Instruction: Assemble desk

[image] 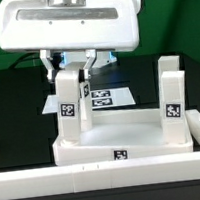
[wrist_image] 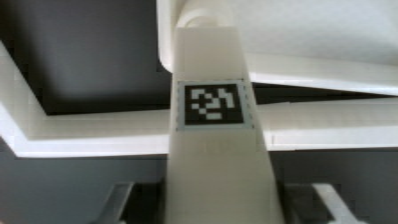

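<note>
The desk's flat white rimmed panel (image: 132,133) lies on the black table, a tag on its front rim. One white block leg (image: 68,104) with a tag stands upright on the panel's corner at the exterior view's left. My gripper (image: 72,69) comes down over its top and is shut on it. In the wrist view this leg (wrist_image: 215,110) runs up the middle between my fingers (wrist_image: 331,203), over the panel (wrist_image: 320,60). A second tagged leg (image: 171,95) stands upright on the corner at the exterior view's right.
The marker board (image: 110,95) lies flat on the table behind the panel. A long white rail (image: 107,178) runs along the table's front edge, right in front of the panel. A green wall backs the scene.
</note>
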Available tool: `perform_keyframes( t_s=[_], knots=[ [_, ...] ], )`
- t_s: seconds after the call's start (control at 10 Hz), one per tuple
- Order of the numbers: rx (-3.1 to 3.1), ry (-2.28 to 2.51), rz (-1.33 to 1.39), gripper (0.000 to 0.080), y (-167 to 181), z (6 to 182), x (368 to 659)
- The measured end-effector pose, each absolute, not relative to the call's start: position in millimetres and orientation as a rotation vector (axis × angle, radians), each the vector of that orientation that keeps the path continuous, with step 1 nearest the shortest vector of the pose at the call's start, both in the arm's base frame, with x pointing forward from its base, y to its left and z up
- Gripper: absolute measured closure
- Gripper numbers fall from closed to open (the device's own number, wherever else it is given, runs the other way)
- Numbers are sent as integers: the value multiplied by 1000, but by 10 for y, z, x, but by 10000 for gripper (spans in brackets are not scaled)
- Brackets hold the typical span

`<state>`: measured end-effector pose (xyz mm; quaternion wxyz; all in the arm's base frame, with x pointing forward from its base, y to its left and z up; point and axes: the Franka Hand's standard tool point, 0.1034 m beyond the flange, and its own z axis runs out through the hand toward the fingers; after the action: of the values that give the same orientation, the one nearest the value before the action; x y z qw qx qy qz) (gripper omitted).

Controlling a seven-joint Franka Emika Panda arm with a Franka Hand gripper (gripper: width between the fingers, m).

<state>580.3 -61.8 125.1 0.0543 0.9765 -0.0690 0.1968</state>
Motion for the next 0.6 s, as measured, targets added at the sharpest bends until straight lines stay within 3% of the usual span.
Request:
perform_keyframes(
  t_s=[0.4,0.6],
  knots=[
    [2958,-207,613,509,-621,1249,5804],
    [2958,-207,613,224,-622,1248,5804]
  ],
)
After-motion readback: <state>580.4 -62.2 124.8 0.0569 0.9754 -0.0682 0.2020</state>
